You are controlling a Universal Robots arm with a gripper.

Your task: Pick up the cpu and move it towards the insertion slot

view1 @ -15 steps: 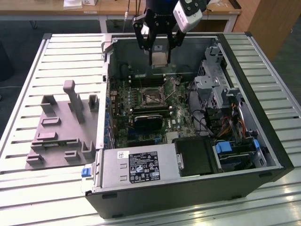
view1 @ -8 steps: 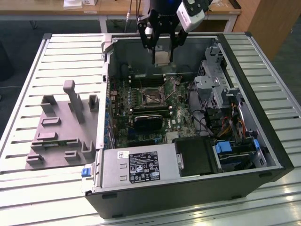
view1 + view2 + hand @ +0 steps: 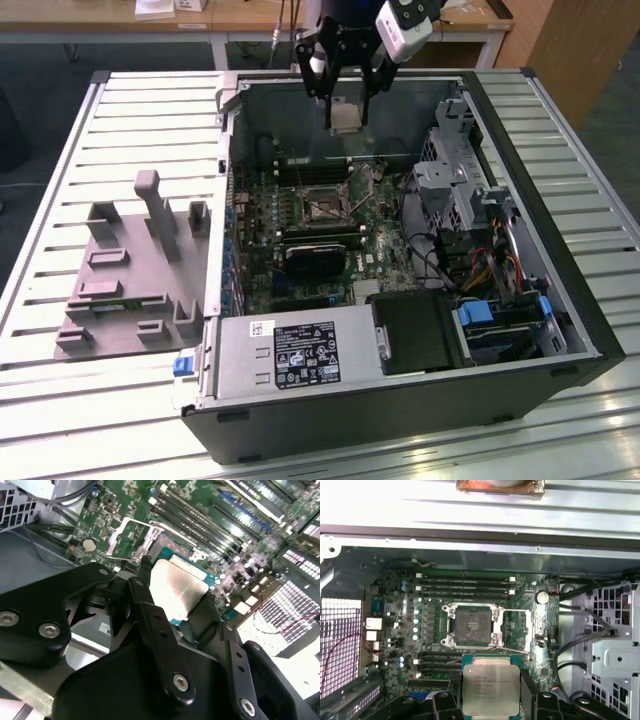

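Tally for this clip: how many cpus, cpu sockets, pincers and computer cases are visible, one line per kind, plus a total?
cpu: 1, held in the pincer
insertion slot: 1, open, nothing in it
pincer: 1
computer case: 1, side panel off
Total: 4

Ext high; wrist cams close, sharing motherboard (image 3: 470,630), probably.

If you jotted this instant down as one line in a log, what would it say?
gripper: shut on square silver-topped cpu chip | chip: lifted above open computer case | square metal-framed insertion slot: open, empty | chip not in slot
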